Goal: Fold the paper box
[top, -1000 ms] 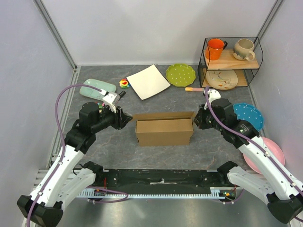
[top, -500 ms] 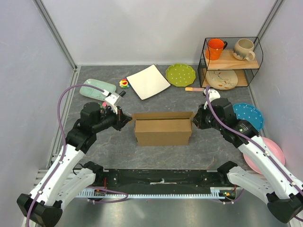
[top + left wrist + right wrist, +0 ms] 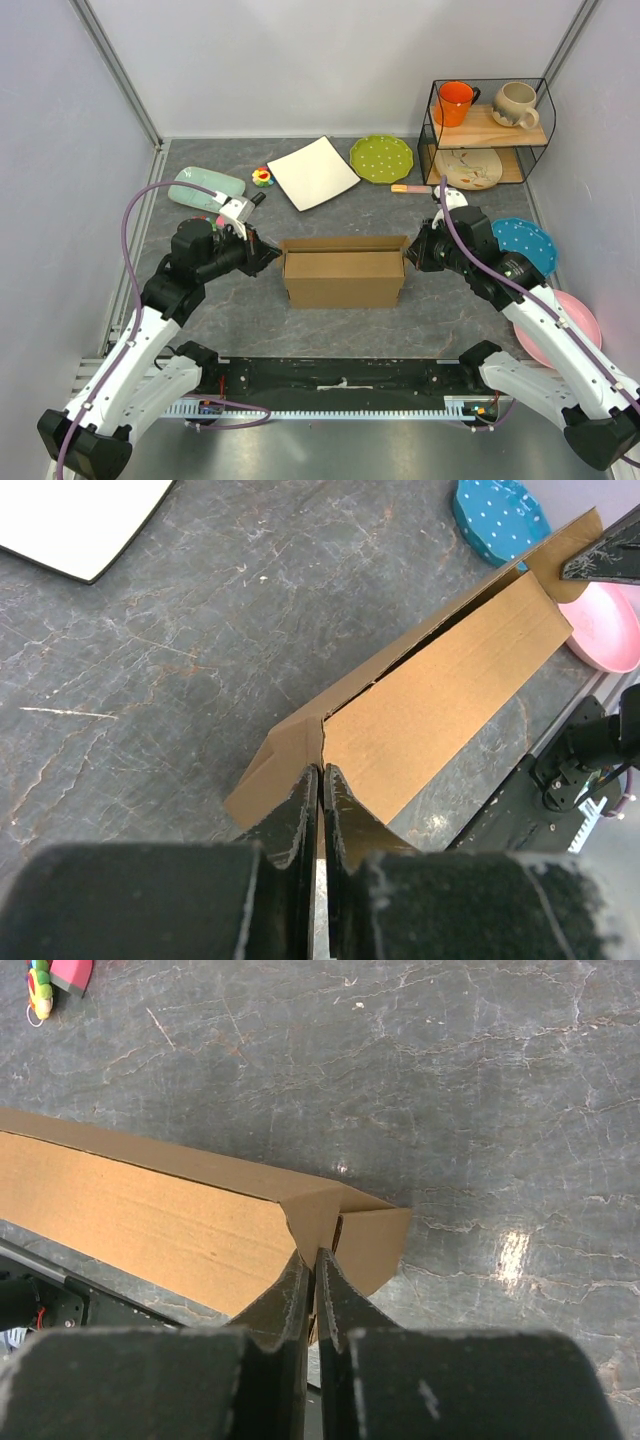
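Cardboard paper box [image 3: 345, 278] at the middle of the table [image 3: 240, 310] is pinched at each end by your nearly closed left hand [image 3: 320, 802] and right hand [image 3: 312, 1282], so fold both end flaps inward together and avoid tearing the corners.

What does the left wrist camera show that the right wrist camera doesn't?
Only left wrist: the white square plate, blue dotted plate and pink plate. Only right wrist: a small colourful toy. Both: the paper box on the grey table, one end pinched by that view's own gripper, left gripper or right gripper.
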Controlling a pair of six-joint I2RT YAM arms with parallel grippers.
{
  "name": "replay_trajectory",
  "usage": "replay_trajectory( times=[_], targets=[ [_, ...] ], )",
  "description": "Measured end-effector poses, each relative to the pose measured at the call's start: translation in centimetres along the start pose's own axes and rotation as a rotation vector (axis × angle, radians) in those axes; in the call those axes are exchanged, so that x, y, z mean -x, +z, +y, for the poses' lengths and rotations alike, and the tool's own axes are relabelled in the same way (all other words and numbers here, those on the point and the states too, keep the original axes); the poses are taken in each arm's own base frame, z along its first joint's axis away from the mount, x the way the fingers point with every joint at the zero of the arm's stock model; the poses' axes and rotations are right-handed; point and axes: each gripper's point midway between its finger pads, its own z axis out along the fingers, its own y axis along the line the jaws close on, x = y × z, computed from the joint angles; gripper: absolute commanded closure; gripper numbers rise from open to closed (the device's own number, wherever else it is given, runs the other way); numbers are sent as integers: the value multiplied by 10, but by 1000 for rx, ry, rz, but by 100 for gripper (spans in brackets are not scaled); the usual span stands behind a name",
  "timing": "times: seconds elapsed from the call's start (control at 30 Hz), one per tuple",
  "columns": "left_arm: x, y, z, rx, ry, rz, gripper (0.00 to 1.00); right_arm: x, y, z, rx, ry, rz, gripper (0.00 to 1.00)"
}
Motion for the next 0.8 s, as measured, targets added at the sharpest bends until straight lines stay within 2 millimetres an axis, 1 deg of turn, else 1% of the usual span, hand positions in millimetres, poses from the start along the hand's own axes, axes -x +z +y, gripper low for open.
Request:
replay_trajectory(
  times=[0.23,0.4,0.8],
  targets=[
    [-2,0,-2,-4,-49,-17,92,0,1,-1,-8,22,-4,97],
    [-2,2,-3,-8,-97,-30,92,-1,4,-3,1,25,-43,99],
    [-1,5,-2,-2,-174,-61,93,-4,13,-5,2,36,-118,100]
  ],
)
